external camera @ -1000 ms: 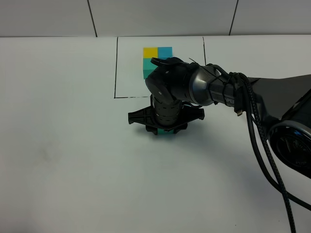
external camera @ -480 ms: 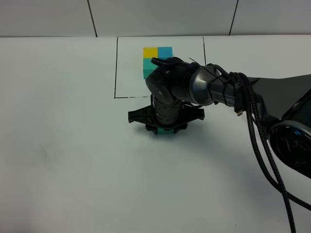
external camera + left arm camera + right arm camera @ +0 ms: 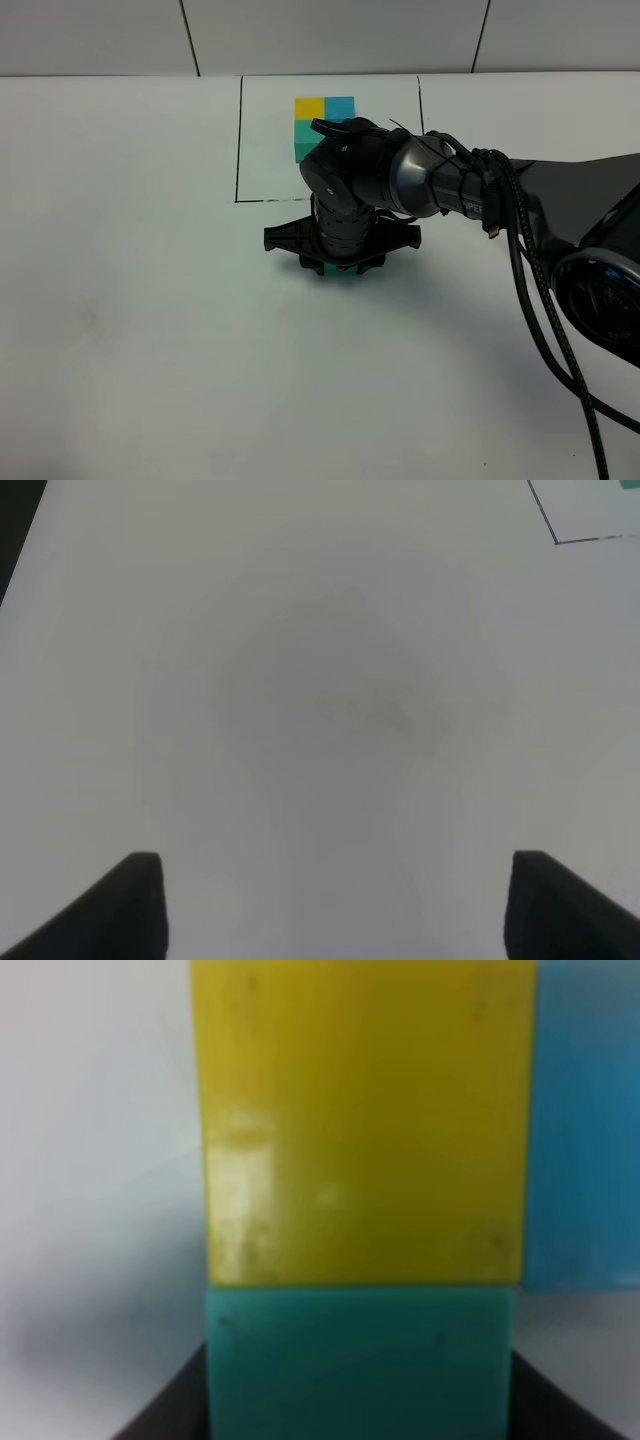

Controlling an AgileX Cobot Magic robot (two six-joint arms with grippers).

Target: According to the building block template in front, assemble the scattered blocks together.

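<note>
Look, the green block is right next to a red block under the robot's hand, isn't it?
Not red. In the right wrist view, the block touching the green block is yellow, with a blue block beside it. The rest is right: they lie under the right end effector.

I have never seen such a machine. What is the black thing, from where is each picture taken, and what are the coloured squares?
The black thing is a robot arm; a second arm is outside the high picture. One camera looks down from above; one sits on each wrist. The right hand is lowered over loose cubes on the white table. Its wrist camera shows a yellow cube, a teal-green cube and a sky-blue cube touching. Whether it grips one is hidden. The template lies inside the black frame. The left hand is open, empty.
</note>
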